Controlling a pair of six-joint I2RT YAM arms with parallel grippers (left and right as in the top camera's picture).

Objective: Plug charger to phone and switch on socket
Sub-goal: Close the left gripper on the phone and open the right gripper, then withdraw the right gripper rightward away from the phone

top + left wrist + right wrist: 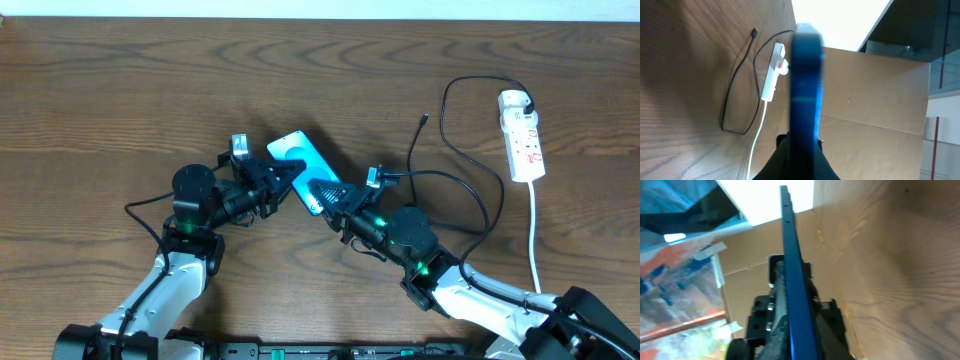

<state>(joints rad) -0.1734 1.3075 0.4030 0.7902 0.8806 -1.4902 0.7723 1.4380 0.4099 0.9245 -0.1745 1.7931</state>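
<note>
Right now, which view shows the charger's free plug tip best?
Overhead: the plug tip of the charger lies sharp and unobstructed, left of the socket. The left wrist view shows it too, at an angle, past the blurred phone. The right wrist view shows none of it.

Three cameras: one fixed high above, two riding close at the wrists.

The overhead camera looked straight down on the table from well above, taking in the phone, the socket and the charger together. The left wrist camera sat right against the phone's edge, facing low across the tabletop toward the distant socket and charger. The right wrist camera was equally close and viewed the same phone edge-on from its opposite end. All three views shared the phone.
</note>
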